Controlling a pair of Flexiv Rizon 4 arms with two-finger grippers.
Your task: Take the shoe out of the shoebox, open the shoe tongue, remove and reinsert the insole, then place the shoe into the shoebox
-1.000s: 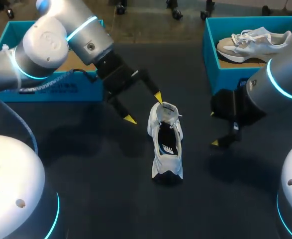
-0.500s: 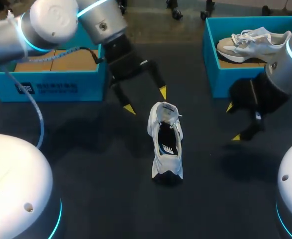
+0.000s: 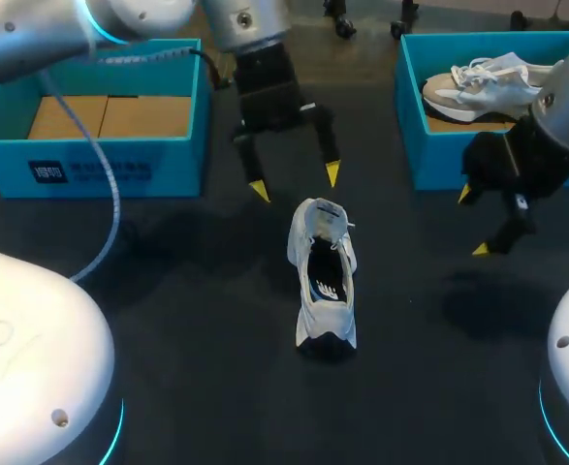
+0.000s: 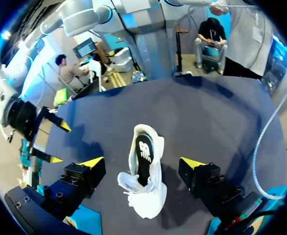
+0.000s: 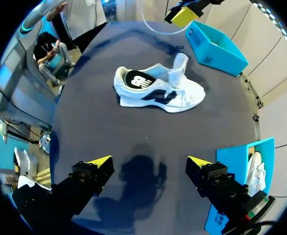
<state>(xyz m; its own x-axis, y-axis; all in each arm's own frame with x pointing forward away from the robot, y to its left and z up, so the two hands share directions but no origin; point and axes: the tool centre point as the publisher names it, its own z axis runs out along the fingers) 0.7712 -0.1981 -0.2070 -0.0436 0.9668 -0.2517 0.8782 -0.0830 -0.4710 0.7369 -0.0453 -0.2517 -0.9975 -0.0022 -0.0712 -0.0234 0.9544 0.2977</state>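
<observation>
A white shoe point(image 3: 324, 276) with a dark insole lies on the dark table, toe toward the far side and tongue raised. My left gripper point(image 3: 295, 183) hangs open just beyond the toe, not touching it. In the left wrist view the shoe point(image 4: 144, 171) lies below and between the spread fingers of that gripper point(image 4: 142, 162). My right gripper point(image 3: 473, 222) stands open well to the right of the shoe, near the right shoebox point(image 3: 412, 116). Its own view shows the shoe point(image 5: 158, 90) far ahead of the empty gripper point(image 5: 150, 160).
The right teal shoebox holds a second, beige-and-white shoe point(image 3: 497, 82). A second teal box point(image 3: 90, 170) at the back left shows only a cardboard floor. The arm bases point(image 3: 32, 368) fill the front corners.
My left gripper has pulled back from the shoe's tongue toward the far side and turned. My right gripper has drawn away to the right, toward the right shoebox. The shoe has stayed put.
</observation>
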